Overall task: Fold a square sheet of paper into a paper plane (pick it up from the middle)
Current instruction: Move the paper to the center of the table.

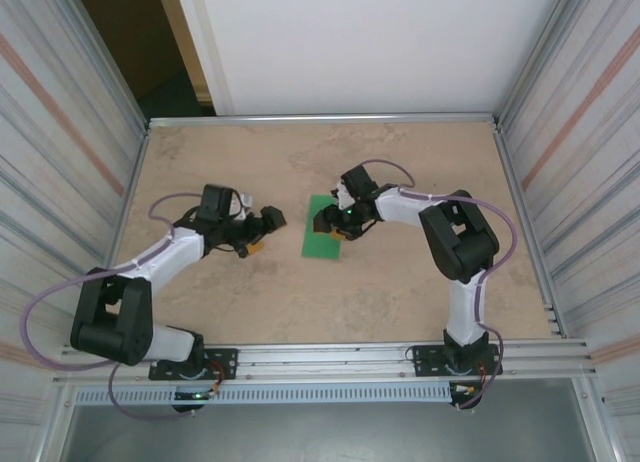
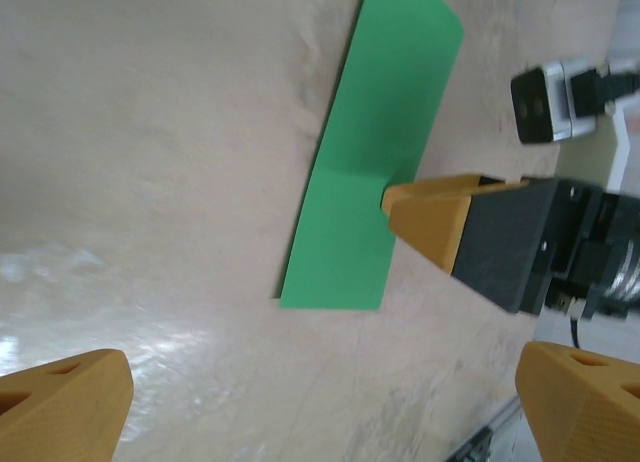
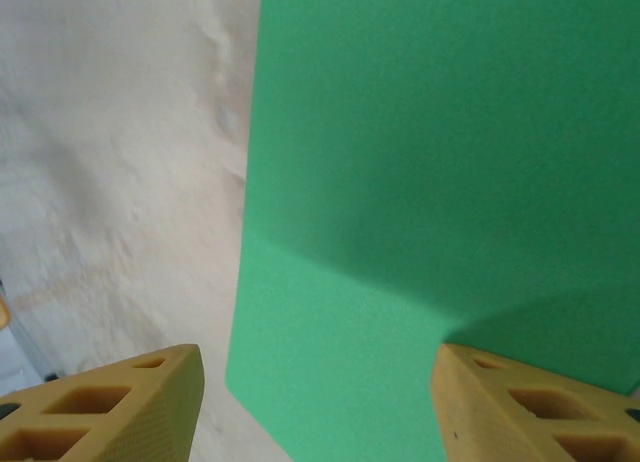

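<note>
1. Looking down on a beige marbled bench point(image 1: 420, 292) fenced by ribbed metal walls point(image 1: 60, 132).
2. Finding the paper point(image 1: 318, 244) lying flat near mid-bench, between the two arms and closer to the right one.
3. Judging it feather-light, limp and easily creased; probably sliding over the smooth bench under any sideways push, and offering nothing to pinch while flat.
4. Favouring the middle as the hold, as the task asks: pressing down and bunching up a small ridge there.
5. Seeing plain bright green, unmarked, appearing oblong rather than square from above; noticing a faint line across it from the left wrist, crease or shadow, cannot tell.
6. Noting the right pincer point(image 3: 320, 412) part open and low, straddling one long edge, half over green, half over bare bench.
7. Noting the left pincer point(image 2: 320, 412) gaping wide, hanging beside the paper, gripping nothing.
</note>
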